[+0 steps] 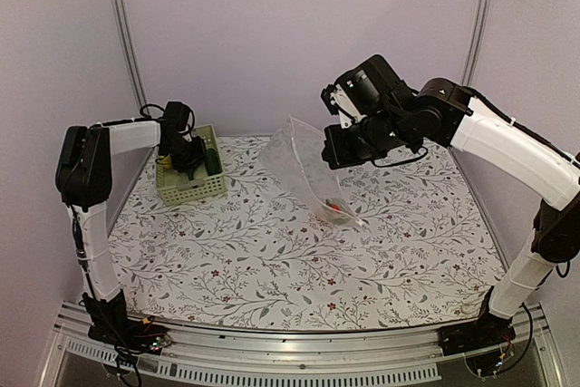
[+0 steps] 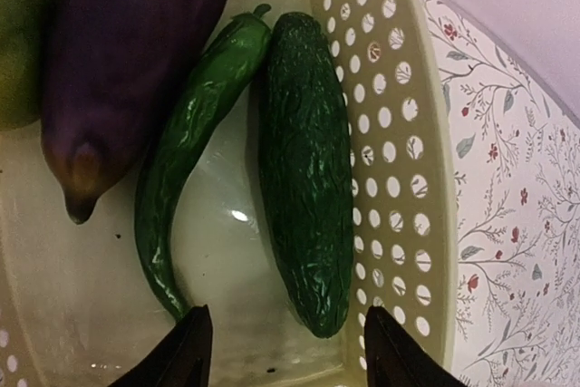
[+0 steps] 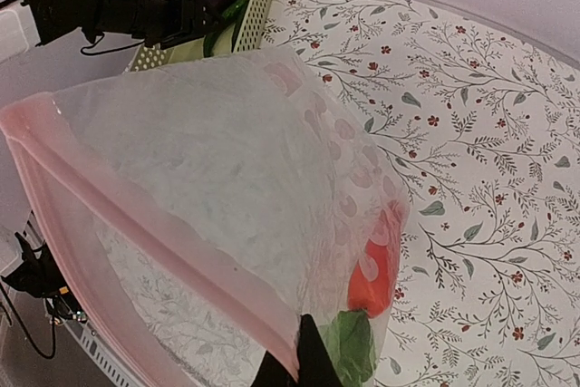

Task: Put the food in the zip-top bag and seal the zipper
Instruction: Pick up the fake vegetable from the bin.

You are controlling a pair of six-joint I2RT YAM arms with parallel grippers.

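The basket (image 1: 190, 192) at ten o'clock holds an eggplant (image 2: 127, 70), a green pepper (image 2: 195, 133) and a cucumber (image 2: 308, 178). The left jaws hang open above them. The right jaws grip the zip-top bag (image 3: 217, 160) at one o'clock. A red piece (image 3: 372, 278) and a green piece (image 3: 353, 346) lie inside.

Basket (image 2: 399, 160) pale green, perforated; eggplant (image 2: 127, 70) dark purple, pepper (image 2: 195, 142) glossy green, cucumber (image 2: 308, 178) dark green. Zip-top bag (image 3: 227, 151) clear, zipper (image 3: 136, 215) pale pink, carrot-like piece (image 3: 372, 278) red-orange. Table cover (image 1: 272, 260) white with grey leaves and red flowers.

Surface: white leaf-and-flower-print tabletop (image 1: 299, 265) | behind, beside it: plain pale lilac walls (image 1: 299, 33) | its back corners: silvery metal posts (image 1: 124, 33) | its near edge: slotted aluminium rail (image 1: 299, 353)
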